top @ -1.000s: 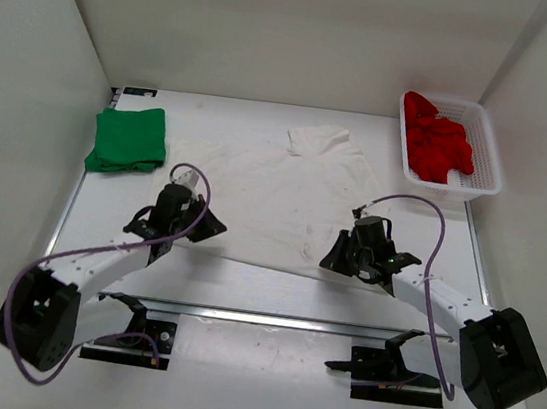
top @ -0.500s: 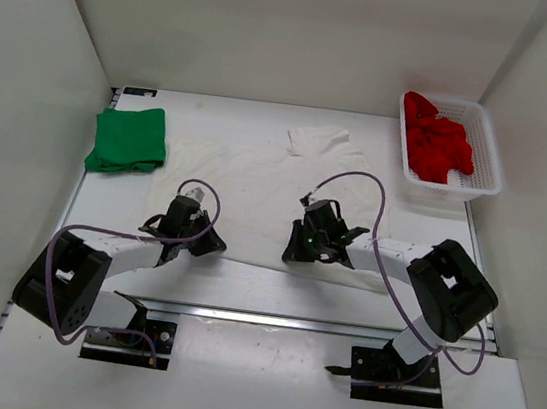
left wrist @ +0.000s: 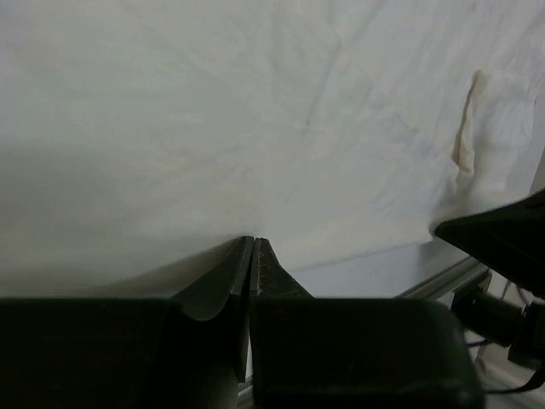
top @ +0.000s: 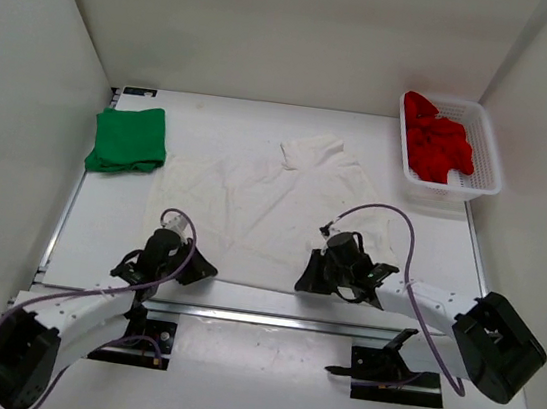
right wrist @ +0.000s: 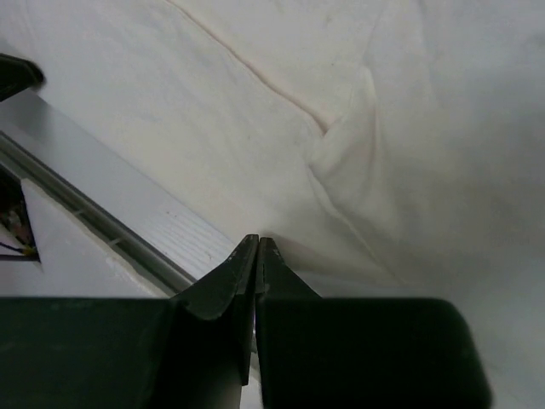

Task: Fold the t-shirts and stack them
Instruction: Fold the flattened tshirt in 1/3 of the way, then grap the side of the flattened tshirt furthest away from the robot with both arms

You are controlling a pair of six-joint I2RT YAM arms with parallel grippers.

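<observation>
Both clamped on white shirt (top: 274, 200) hem: left gripper (left wrist: 253, 242), right gripper (right wrist: 257, 240); red shirt (top: 438, 145) fills basket (top: 491, 153).

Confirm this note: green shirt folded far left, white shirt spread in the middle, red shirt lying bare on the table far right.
One thing is wrong: the red shirt is bunched inside the white mesh basket, not bare on the table, as the top view shows. The green shirt folded far left and the white shirt spread in the middle stand.
</observation>
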